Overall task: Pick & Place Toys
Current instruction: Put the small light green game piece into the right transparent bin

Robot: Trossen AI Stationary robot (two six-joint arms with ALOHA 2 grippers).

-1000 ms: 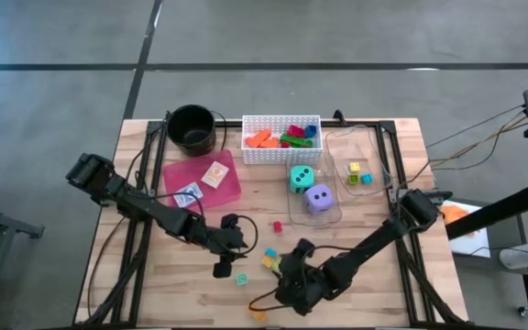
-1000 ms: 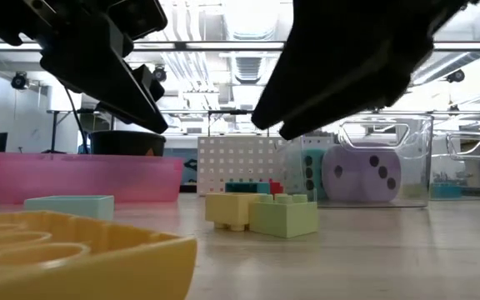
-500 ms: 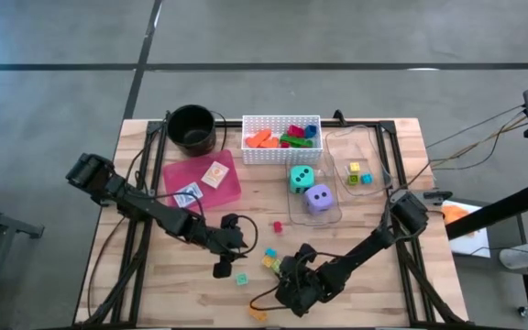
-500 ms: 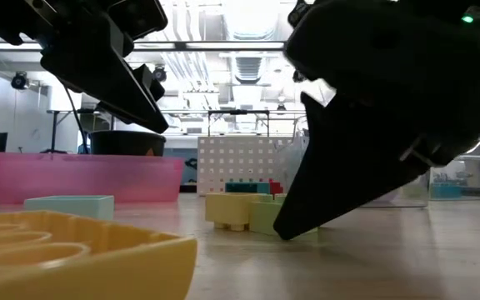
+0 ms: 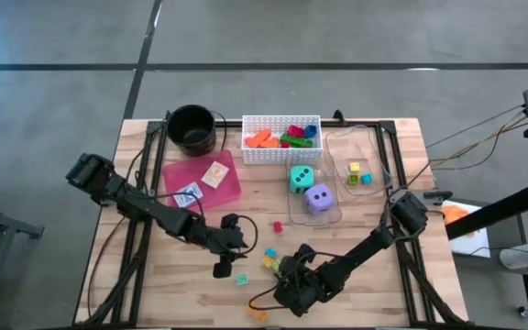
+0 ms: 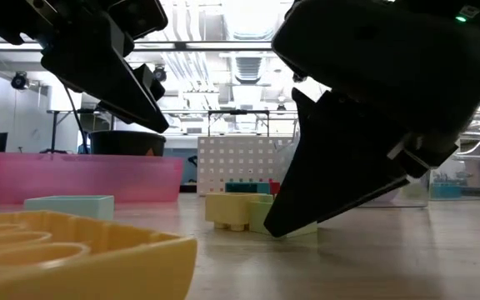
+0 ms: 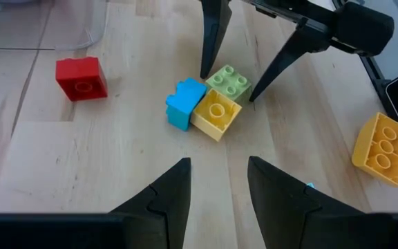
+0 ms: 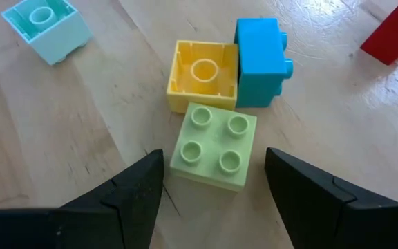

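Wooden tabletop (image 5: 374,293), near edge: right tool (image 8: 213,190) open, its fingers either side of the pale green block (image 8: 214,146), not gripping. This block touches a yellow block (image 8: 202,75) and blue block (image 8: 261,62). Left tool (image 7: 216,183) hovers nearby, slightly parted, empty.

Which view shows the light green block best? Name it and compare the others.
The right wrist view: the light green block fills the frame between the open right gripper, all four studs clear. The left wrist view shows it smaller; the low view, mostly hidden by the gripper; the high view, too small to tell.
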